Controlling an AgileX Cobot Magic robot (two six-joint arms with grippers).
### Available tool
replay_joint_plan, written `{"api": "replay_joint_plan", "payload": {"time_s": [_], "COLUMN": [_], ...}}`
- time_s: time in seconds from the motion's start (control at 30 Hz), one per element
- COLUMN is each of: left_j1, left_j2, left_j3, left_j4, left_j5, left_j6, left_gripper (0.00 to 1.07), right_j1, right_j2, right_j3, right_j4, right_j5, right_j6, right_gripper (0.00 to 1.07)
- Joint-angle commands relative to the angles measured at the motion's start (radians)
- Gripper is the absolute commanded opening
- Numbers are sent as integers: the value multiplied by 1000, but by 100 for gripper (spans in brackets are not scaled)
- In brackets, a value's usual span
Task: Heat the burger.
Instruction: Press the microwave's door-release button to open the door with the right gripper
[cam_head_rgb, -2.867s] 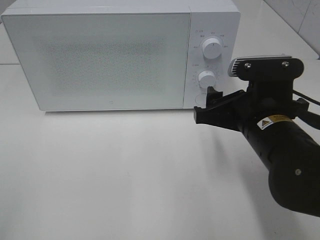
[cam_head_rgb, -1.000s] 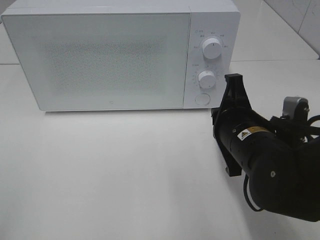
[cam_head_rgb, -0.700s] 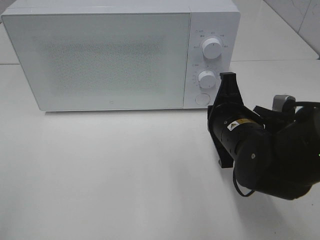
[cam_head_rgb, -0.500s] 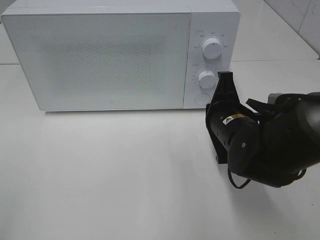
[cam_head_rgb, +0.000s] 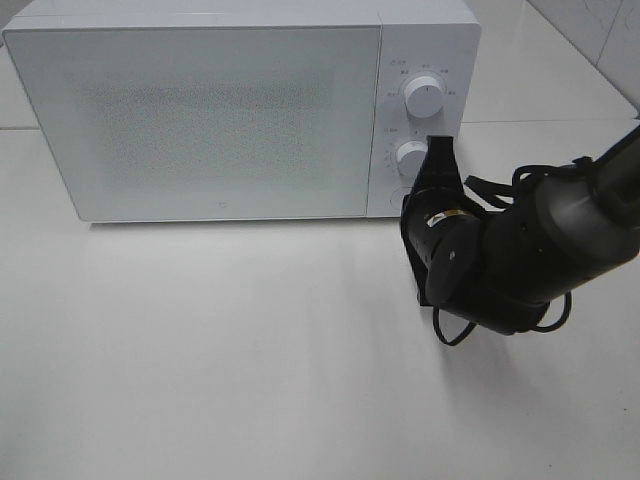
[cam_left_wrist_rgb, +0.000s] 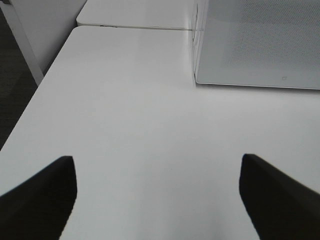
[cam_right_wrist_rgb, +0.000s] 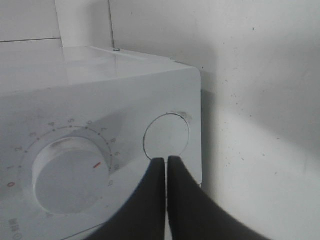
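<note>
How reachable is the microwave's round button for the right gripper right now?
Probably yes. The right gripper, jaws shut, points straight at the button, its tips at the rim with nothing between them. Whether it already touches, I cannot tell.

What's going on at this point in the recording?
The right gripper, shut, has its tips at the round button next to the lower dial on the microwave, apparently to press it. The door is closed and the burger is not in view. The left gripper hangs open over the table, holding nothing.
</note>
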Motion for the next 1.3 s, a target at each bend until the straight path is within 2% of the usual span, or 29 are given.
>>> {"api": "replay_joint_plan", "payload": {"time_s": [0.03,0.4,1.3], "left_j1": [5,5,5], "left_j2": [-20,-20,-20], "left_j3": [4,4,4], "left_j4": [-4,-4,-4], "left_j5": [-10,-10,-10], "left_j6": [0,0,0], "left_gripper": [84,84,84], "right_j1": [-12,-58,-58], "right_j2": [36,92,130], "right_j3": [-50,-124,-183], "right_j4": [-13,-9,-2], "right_j5": [21,36,-40], "right_j6": [-5,-25,-44], "right_gripper": [0,0,0]}}
